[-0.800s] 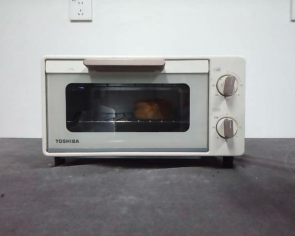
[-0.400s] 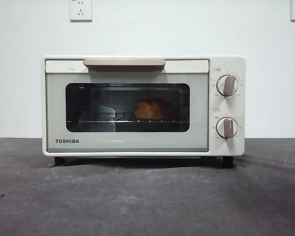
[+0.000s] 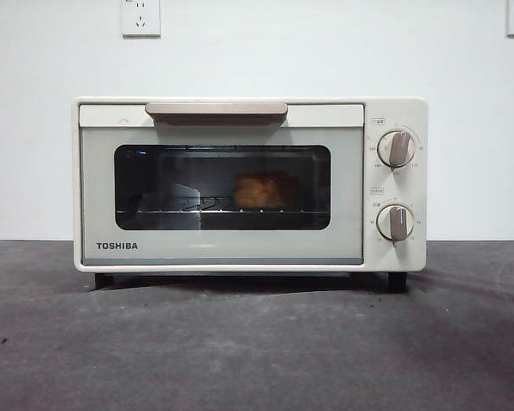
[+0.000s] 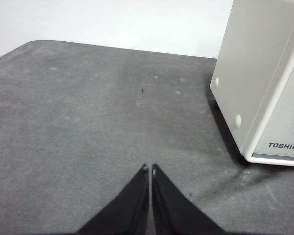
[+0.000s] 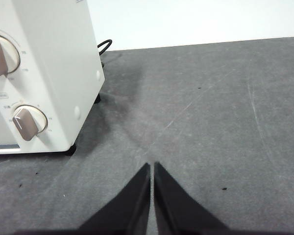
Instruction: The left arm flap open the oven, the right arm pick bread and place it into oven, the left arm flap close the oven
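Observation:
The cream-white oven (image 3: 248, 184) stands in the middle of the front view with its door closed and the beige handle (image 3: 216, 110) at the top. Through the dark window the golden-brown bread (image 3: 259, 191) rests on the wire rack. No arm shows in the front view. My left gripper (image 4: 150, 169) is shut and empty over the dark table, off the oven's (image 4: 264, 83) left side. Off the oven's (image 5: 44, 73) knob side, my right gripper (image 5: 152, 166) is shut and empty above the table.
The dark grey table (image 3: 257, 342) stretches in front of the oven. A white wall with two sockets (image 3: 140, 17) is behind it. A black power cable (image 5: 104, 49) trails from behind the oven on the right side.

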You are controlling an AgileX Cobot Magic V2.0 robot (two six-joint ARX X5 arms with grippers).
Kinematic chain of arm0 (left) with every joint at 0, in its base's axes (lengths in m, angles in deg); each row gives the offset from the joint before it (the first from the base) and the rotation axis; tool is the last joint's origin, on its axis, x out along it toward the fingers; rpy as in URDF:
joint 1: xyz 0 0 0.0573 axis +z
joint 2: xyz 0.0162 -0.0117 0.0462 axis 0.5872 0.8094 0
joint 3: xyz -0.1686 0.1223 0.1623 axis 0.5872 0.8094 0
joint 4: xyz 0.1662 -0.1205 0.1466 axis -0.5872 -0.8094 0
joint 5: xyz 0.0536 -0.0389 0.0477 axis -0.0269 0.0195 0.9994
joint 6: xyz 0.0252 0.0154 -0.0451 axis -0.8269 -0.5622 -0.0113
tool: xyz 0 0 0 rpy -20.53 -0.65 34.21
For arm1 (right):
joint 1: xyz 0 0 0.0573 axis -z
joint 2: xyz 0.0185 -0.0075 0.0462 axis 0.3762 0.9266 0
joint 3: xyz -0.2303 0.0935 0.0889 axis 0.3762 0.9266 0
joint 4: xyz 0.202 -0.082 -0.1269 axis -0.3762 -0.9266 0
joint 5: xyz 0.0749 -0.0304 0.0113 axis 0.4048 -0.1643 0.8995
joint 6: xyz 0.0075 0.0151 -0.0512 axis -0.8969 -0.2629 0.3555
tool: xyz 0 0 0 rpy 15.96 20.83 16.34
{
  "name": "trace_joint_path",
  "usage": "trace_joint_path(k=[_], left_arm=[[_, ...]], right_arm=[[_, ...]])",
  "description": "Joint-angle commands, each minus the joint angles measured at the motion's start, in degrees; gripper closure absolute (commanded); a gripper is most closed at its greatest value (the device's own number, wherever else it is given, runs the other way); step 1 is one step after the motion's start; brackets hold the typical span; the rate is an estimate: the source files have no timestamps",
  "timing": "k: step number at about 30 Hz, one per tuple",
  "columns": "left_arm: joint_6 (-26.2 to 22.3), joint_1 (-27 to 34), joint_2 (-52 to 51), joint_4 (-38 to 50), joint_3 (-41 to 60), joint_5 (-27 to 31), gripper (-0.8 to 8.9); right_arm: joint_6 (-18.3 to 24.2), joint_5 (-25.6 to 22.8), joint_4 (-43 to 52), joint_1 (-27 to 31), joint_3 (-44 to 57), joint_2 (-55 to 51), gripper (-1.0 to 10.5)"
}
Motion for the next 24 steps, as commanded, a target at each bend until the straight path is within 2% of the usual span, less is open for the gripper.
trace_joint_path(k=[1,24], left_arm=[[-0.2,0.0,-0.1,-0.3,1.2,0.2,7.93],[-0.2,0.0,-0.1,-0.3,1.2,0.2,7.93]], right_arm=[[0.6,0.0,0.5,0.1,0.4,0.0,9.4],[0.6,0.0,0.5,0.1,0.4,0.0,9.4]])
